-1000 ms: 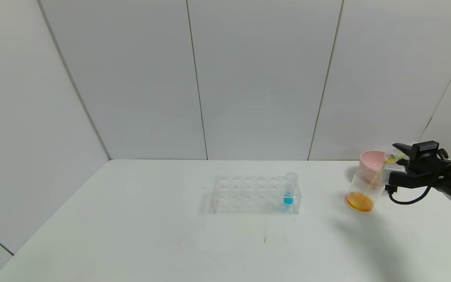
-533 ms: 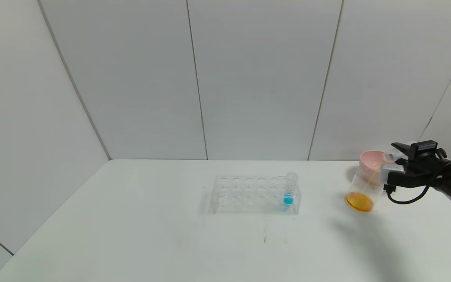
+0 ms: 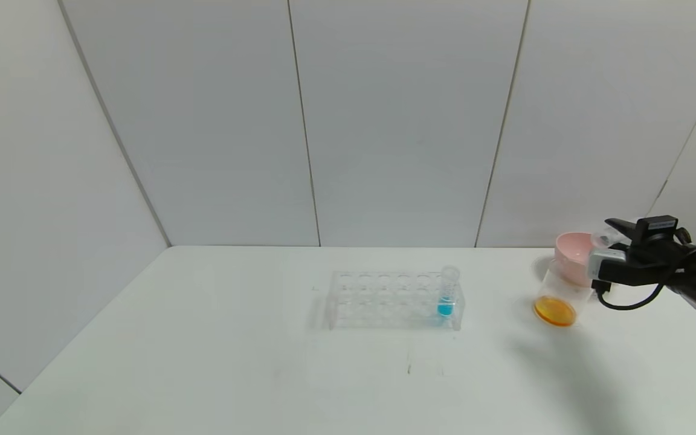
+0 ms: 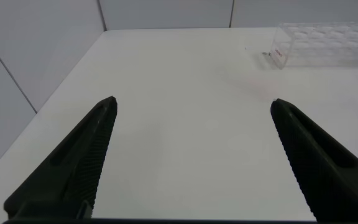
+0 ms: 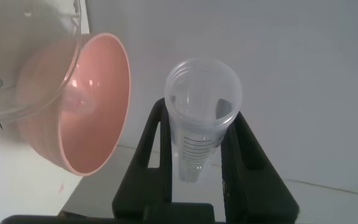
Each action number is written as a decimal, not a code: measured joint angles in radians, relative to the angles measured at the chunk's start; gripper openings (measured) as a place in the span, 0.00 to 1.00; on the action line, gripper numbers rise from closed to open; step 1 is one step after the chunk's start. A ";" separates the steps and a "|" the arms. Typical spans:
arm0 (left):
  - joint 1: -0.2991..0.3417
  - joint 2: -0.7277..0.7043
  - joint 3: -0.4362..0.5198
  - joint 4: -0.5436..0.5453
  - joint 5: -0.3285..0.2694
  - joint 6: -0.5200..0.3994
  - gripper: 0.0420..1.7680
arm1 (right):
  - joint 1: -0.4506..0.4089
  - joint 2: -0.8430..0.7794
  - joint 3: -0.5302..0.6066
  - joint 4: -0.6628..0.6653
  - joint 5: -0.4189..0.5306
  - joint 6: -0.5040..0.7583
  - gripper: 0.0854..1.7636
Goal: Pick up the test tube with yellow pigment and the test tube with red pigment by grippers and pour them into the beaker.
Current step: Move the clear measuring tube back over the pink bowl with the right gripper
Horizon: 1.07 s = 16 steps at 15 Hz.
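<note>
My right gripper (image 3: 615, 233) is at the table's far right, shut on the test tube with yellow pigment (image 3: 603, 238). The tube is tipped mouth-first above the beaker (image 3: 560, 295). In the right wrist view the tube (image 5: 202, 115) looks clear and empty between my gripper's (image 5: 201, 118) black fingers. The beaker holds a shallow layer of orange liquid (image 3: 555, 311); its rim shows in the right wrist view (image 5: 23, 59). The test tube with red pigment is out of view. My left gripper (image 4: 191, 107) is open and empty over bare table at the left.
A pink bowl (image 3: 570, 254) stands just behind the beaker and also shows in the right wrist view (image 5: 101, 106). A clear tube rack (image 3: 393, 300) sits mid-table with a blue-liquid tube (image 3: 446, 294) in its right end. The rack shows in the left wrist view (image 4: 322, 43).
A thin yellow stream ran from the tube into the beaker a second ago; it has stopped and the tube looks empty. My right gripper has stayed in about the same place.
</note>
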<state>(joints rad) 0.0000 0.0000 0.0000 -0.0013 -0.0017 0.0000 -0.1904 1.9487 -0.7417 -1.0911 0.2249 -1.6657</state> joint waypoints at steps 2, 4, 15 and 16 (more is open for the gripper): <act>0.000 0.000 0.000 0.000 0.000 0.000 1.00 | 0.000 0.000 -0.017 0.013 -0.018 0.161 0.25; 0.000 0.000 0.000 0.000 0.000 0.000 1.00 | 0.003 0.006 -0.056 0.023 -0.064 0.445 0.25; 0.000 0.000 0.000 0.000 0.000 0.000 1.00 | 0.028 0.189 -0.264 0.041 -0.357 1.473 0.25; 0.000 0.000 0.000 0.000 0.000 0.000 1.00 | 0.030 0.202 -0.270 0.042 -0.358 1.507 0.25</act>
<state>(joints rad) 0.0000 0.0000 0.0000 -0.0013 -0.0017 0.0000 -0.1606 2.1509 -1.0117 -1.0494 -0.1332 -0.1585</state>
